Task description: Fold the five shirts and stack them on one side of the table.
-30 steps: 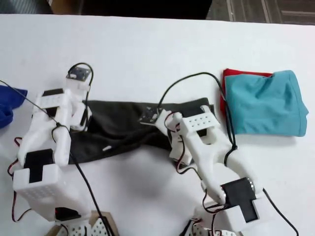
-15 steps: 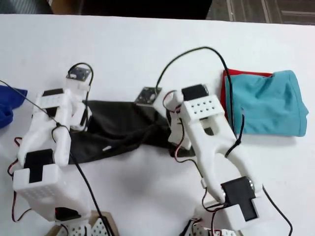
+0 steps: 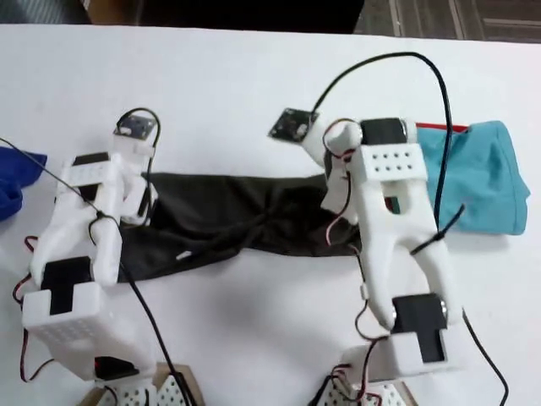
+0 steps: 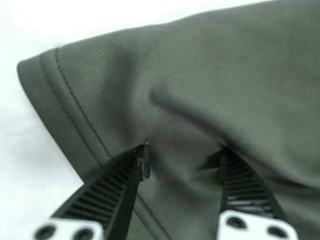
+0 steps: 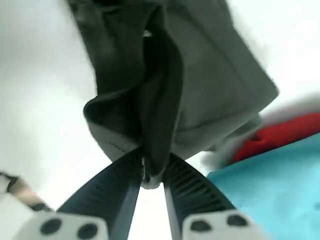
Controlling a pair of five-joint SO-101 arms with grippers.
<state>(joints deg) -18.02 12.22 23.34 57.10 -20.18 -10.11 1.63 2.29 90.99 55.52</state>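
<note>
- The white table [image 3: 254,76] spans the whole high view, and all the shirts lie on it.
- The dark shirt [image 3: 220,216] is the largest garment. It stretches as a long, rumpled band across the middle of the frame, from the left arm to the right arm. It is twisted and bunched near its centre.
- The right arm [image 3: 397,228] rises from the bottom right of the frame to the shirt's right end. The left arm [image 3: 80,245] runs up the left side to the shirt's left end.
- The teal shirt [image 3: 482,182] lies folded at the right of the frame, just beside the dark shirt's right end. The right arm's wrist covers part of it.
- The red shirt [image 3: 439,128] lies under the teal one, with a thin strip showing along the pile's upper edge.
- The blue shirt [image 3: 13,178] is crumpled at the far left edge, well apart from the pile.
- The right gripper [image 5: 150,175] is clamped on a gathered fold of the dark shirt [image 5: 200,90]. In its wrist view we see the cloth hanging from the closed fingers, with the red shirt [image 5: 280,132] and the teal shirt [image 5: 280,190] close behind.
- The left gripper [image 4: 182,157] has its fingers spread apart, with both tips resting on the dark shirt [image 4: 200,75] near a hemmed corner.
</note>
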